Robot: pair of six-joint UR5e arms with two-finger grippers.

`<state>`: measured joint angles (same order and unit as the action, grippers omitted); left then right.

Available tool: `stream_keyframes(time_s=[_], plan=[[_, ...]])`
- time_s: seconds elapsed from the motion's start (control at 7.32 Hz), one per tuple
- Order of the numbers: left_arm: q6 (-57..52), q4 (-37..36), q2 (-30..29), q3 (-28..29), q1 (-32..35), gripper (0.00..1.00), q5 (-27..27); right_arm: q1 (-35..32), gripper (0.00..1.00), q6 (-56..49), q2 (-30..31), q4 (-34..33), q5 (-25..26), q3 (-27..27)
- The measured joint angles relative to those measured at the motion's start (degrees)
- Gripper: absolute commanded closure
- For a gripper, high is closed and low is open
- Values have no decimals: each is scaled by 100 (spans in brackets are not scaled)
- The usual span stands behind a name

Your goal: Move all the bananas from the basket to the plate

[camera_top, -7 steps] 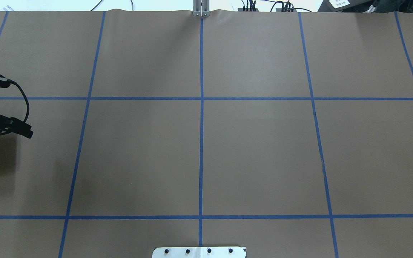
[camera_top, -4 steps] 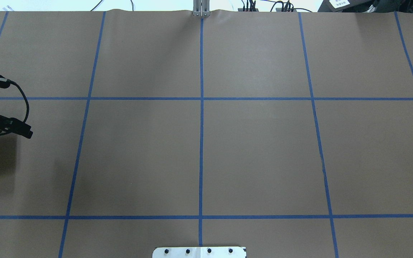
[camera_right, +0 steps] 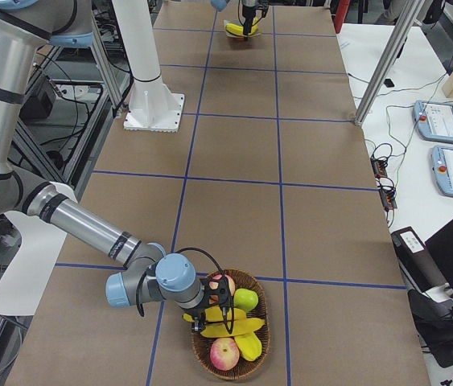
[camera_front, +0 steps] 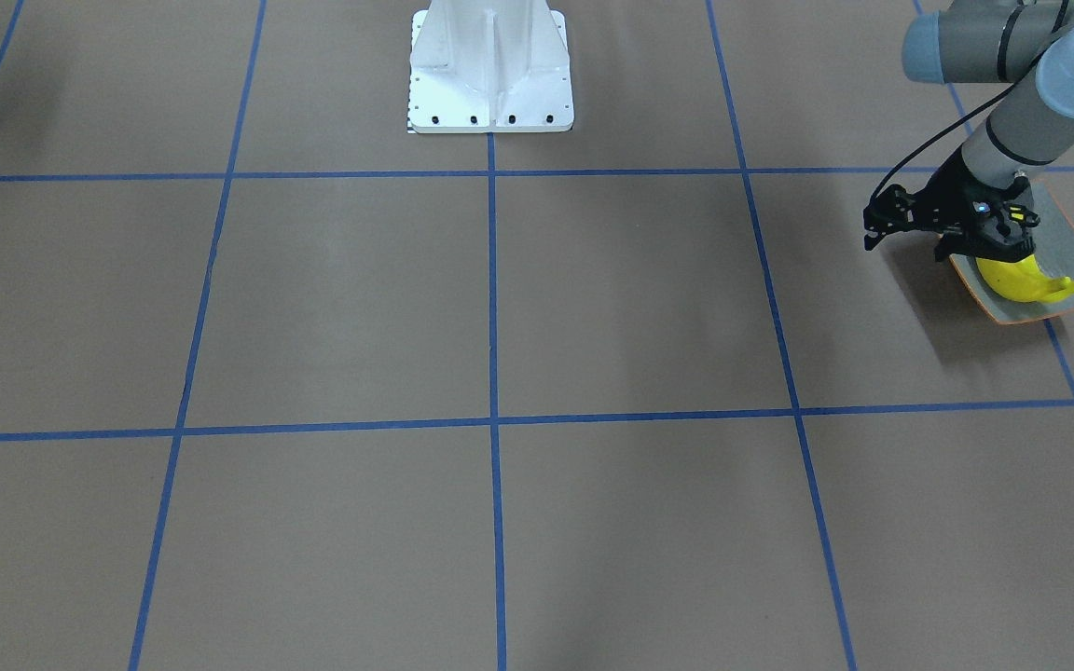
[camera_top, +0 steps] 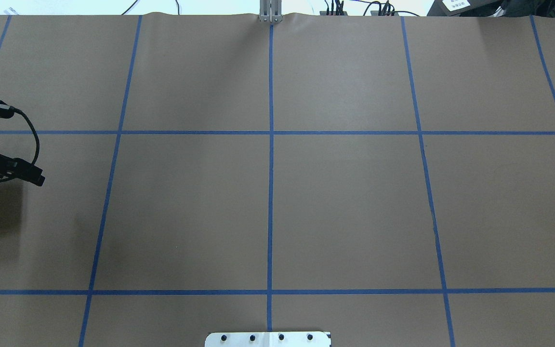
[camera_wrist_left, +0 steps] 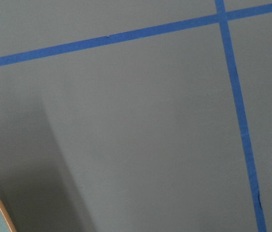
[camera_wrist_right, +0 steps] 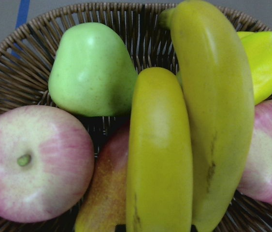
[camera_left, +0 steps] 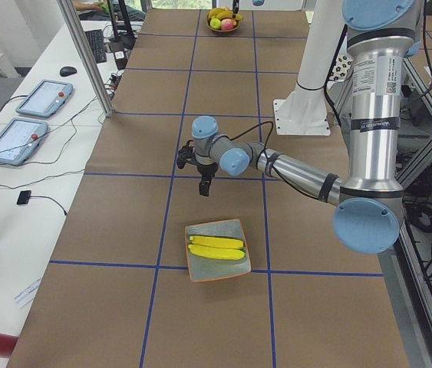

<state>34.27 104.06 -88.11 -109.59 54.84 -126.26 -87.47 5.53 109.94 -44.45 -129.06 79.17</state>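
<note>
At the right-hand end of the desk [camera_top: 345, 207], the right claw [camera_right: 224, 312] is hanging low over the wicker basket [camera_right: 210, 366], down at the fruit. Two bananas [camera_wrist_right: 160, 145] are lying side by side and touching on top of the pile. One is directly under the wrist camera and a longer banana [camera_wrist_right: 213, 111] is just beside it. A green pear [camera_wrist_right: 90, 67], two pink apples [camera_wrist_right: 29, 164] and a yellow-green pepper-like piece [camera_wrist_right: 266, 63] are crowding around them. Two dark slivers at the bottom edge of the wrist view are flanking the nearer banana and may be fingertips. The claw is standing partly closed, but I cannot tell whether it is gripping anything.

Well apart, at the other end, the plate [camera_left: 216, 230] is carrying what look like two more bananas [camera_left: 216, 247], laid parallel. The left claw [camera_left: 204, 188] is hovering near the plate, off its edge, with no banana showing in it; how far open it is, I cannot tell.

The bananas are looking glossy, hard and plastic, so I am judging them stiff and light to lift, but slick and prone to swivelling on their curve. Taking hold across the thick middle, squeezing the narrow width, seems soundest. The tight seam against the neighbouring banana is leaving little room for a finger, so that neighbour may get nudged or dragged along.
</note>
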Motion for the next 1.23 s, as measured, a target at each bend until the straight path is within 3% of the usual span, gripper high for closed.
stream_keyframes(time_s=[0.41,0.82,1.23], plan=[[6,0,-68,20,0,1,-18,-192,100,-75,23,230,-557,208],[9,6,-108,54,0,1,-21,-504,100,-94,-30,244,-610,393],[169,9,-390,85,-2,1,-33,-641,100,371,-517,156,-612,529]])
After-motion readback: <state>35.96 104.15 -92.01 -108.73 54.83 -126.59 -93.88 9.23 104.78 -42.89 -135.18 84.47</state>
